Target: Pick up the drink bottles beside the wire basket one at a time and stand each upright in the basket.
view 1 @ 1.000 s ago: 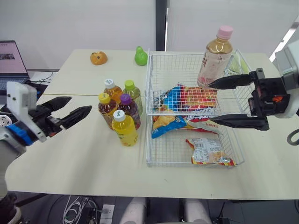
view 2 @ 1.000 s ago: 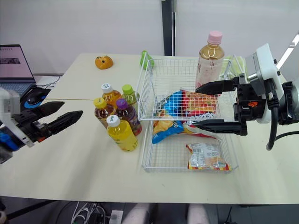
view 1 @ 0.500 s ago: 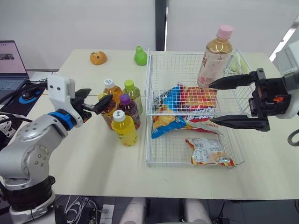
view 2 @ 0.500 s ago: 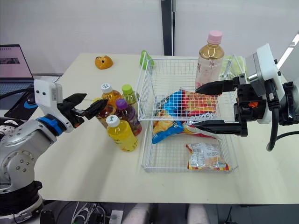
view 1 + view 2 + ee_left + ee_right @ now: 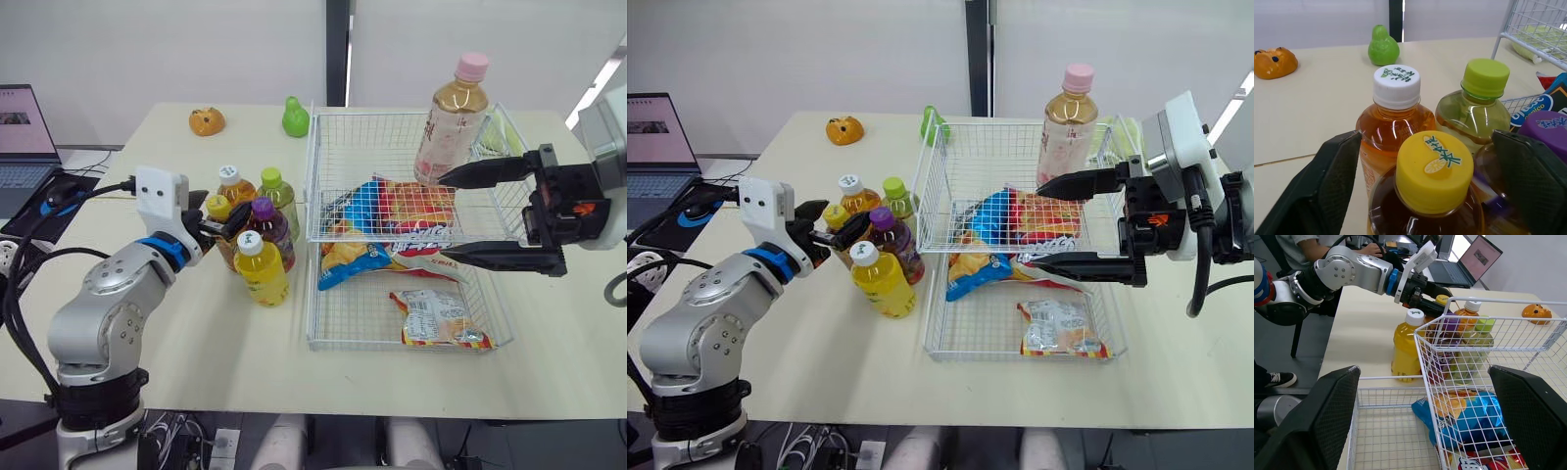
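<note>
Five bottles (image 5: 265, 227) cluster on the table (image 5: 196, 328) left of the wire basket (image 5: 355, 309) holding snack bags (image 5: 411, 220).

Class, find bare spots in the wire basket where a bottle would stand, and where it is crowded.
Free: the basket back left corner, between rim and snack bags; front left floor, beside the packet. Crowded: the middle, and by the pink-capped bottle.

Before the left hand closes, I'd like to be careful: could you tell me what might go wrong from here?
1. The left hand straddles the yellow-capped bottle, which is packed tightly against the purple-capped bottle and white-capped bottle. Closing or lifting could knock a neighbour over.
2. Snack bags cover much of the basket floor, so a bottle set there may tip.
</note>
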Robot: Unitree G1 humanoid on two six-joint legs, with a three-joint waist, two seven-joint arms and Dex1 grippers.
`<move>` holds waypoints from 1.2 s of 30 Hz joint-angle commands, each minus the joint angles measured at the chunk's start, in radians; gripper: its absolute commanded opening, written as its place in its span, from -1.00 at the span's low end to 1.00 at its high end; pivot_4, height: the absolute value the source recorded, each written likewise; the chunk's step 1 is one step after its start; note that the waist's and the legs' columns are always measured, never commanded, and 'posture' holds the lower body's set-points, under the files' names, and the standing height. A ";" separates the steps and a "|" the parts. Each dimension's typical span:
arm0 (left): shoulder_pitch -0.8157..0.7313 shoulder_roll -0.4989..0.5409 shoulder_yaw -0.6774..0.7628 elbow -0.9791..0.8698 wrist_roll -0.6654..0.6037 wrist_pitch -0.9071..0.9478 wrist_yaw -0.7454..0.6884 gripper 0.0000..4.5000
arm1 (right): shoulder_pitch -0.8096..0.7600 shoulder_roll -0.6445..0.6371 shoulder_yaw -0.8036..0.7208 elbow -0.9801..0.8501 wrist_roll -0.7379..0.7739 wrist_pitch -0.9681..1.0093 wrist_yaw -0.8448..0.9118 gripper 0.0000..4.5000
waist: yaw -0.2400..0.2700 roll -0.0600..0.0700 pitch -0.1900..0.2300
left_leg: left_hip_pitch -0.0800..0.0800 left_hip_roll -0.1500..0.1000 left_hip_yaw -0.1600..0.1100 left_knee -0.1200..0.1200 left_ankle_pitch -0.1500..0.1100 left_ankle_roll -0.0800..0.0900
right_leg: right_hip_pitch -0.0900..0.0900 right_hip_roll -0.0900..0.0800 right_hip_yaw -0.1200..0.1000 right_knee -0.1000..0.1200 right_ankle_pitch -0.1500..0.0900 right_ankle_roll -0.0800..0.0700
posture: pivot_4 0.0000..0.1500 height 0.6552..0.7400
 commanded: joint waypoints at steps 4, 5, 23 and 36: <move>-0.002 -0.003 -0.019 0.009 0.032 -0.062 -0.007 -0.09 | -0.026 -0.002 -0.035 -0.021 0.011 0.001 -0.011 1.00 | 0.000 0.000 0.000 | 0.000 0.000 0.000 0.000 0.000 0.000 | 0.000 0.000 0.000 0.000 0.000 0.000 | 1.00 1.00; -0.002 -0.005 -0.020 0.012 0.031 -0.065 -0.009 -0.24 | -0.025 -0.002 -0.035 -0.022 0.011 0.002 -0.013 1.00 | 0.000 0.000 0.000 | 0.000 0.000 0.000 0.000 0.000 0.000 | 0.000 0.000 0.000 0.000 0.000 0.000 | 1.00 1.00; -0.058 0.357 0.355 0.006 -0.324 0.033 -0.278 -0.39 | 0.042 -0.047 -0.149 0.000 -0.001 0.012 -0.024 1.00 | 0.001 -0.001 0.001 | -0.004 0.001 -0.004 0.000 0.000 0.000 | -0.002 0.002 -0.003 -0.001 0.000 0.000 | 1.00 1.00; -0.852 0.540 -0.055 0.568 -0.273 0.070 -0.587 -0.39 | 0.168 -0.062 -0.307 -0.045 0.018 0.051 -0.081 1.00 | -0.001 -0.006 0.004 | -0.006 0.000 -0.005 0.001 0.000 0.000 | -0.002 0.003 -0.003 -0.002 0.001 0.002 | 1.00 1.00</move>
